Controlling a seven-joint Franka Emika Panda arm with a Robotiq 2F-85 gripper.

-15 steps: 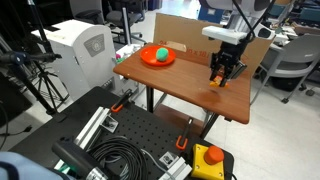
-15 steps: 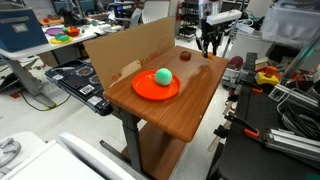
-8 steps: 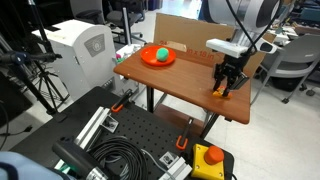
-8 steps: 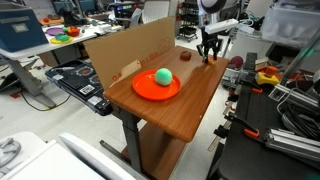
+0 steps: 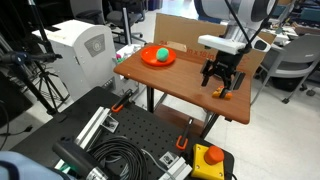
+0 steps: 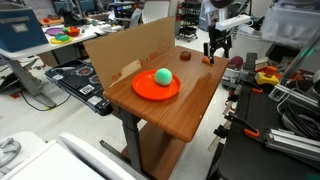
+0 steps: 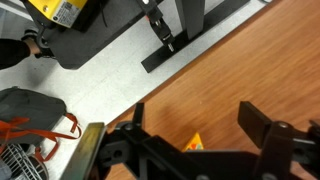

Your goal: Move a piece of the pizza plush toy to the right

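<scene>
The piece of the pizza plush toy (image 5: 221, 94) is a small yellow-orange wedge lying on the wooden table (image 5: 180, 88) near its edge. My gripper (image 5: 221, 76) hangs just above it, open, with nothing between its fingers. In the wrist view the wedge (image 7: 193, 143) shows only its tip between the two wide-apart black fingers (image 7: 262, 125) of the gripper (image 7: 200, 125); the rest is hidden by the gripper body. In an exterior view the gripper (image 6: 217, 48) stands at the far end of the table, with the piece (image 6: 207, 59) just below it.
An orange plate (image 5: 146, 59) carrying a green ball (image 5: 160, 53) sits at the other end of the table. A small brown-topped piece (image 6: 186, 57) lies near the gripper. A cardboard panel (image 6: 120, 55) runs along one long side. The table edge (image 7: 150, 100) is close, with floor beyond.
The gripper has opened and let go of the pizza piece, which now lies on the table. The gripper has moved slightly sideways above it.
</scene>
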